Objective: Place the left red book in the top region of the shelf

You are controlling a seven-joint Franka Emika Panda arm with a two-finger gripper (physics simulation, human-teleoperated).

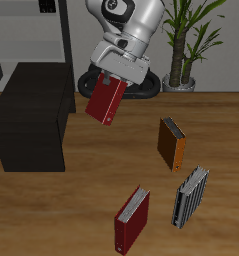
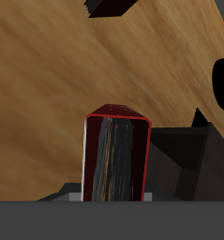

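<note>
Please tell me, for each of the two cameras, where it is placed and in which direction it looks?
Exterior view: high, before the table, looking down at the arm, the gripper, the black shelf and books on the table.
Wrist view: on the gripper, looking along the held left red book toward the wood below.
Shared: the left red book and the table.

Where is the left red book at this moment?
The left red book hangs tilted in the gripper, lifted above the table, just beside the shelf and farther back than the orange book.
</note>
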